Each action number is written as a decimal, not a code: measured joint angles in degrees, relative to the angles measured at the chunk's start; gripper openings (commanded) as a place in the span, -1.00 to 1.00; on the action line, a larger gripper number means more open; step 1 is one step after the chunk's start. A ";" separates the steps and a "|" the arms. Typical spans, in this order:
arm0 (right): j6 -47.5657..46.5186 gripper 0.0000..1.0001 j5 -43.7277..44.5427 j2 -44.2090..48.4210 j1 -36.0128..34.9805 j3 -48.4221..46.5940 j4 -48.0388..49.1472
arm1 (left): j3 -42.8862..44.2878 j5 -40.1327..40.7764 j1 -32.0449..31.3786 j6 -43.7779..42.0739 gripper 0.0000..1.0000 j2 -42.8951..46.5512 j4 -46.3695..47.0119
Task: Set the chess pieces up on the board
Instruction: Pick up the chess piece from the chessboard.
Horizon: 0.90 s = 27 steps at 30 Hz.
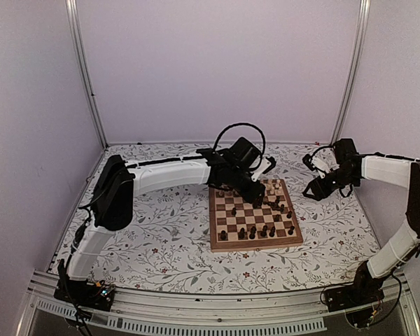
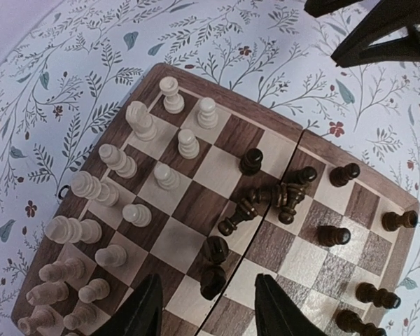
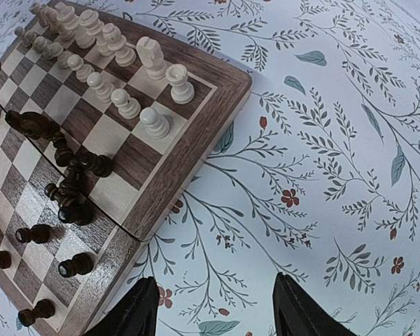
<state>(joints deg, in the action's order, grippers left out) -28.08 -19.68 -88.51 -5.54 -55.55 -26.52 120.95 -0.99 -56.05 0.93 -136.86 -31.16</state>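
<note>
You're in a lab-style test cell: plain pale walls (image 1: 217,70), aluminium corner posts (image 1: 87,70), a metal rail (image 1: 217,299) along the surface's (image 1: 161,245) near edge.

Your table cloth (image 1: 161,245) is white, printed with leafy sprigs and small red flowers, and it lies smooth across the whole surface. Directly on it sits the board (image 1: 255,246), flat, a little right of centre and about midway from front to back, turned slightly askew to the near edge. A seam crosses the board's middle. It looks like two hinged halves, though the views don't settle that.
</note>
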 measured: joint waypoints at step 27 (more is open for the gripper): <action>-0.02 0.18 -0.04 -0.90 0.00 0.00 -0.04 | 0.00 -3.78 1.01 -0.28 -0.84 -4.07 -0.57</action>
<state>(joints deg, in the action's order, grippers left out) -28.10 -19.73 -89.41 -5.54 -55.55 -26.57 120.95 -4.78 -55.05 0.64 -140.92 -31.73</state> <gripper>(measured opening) 0.588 0.122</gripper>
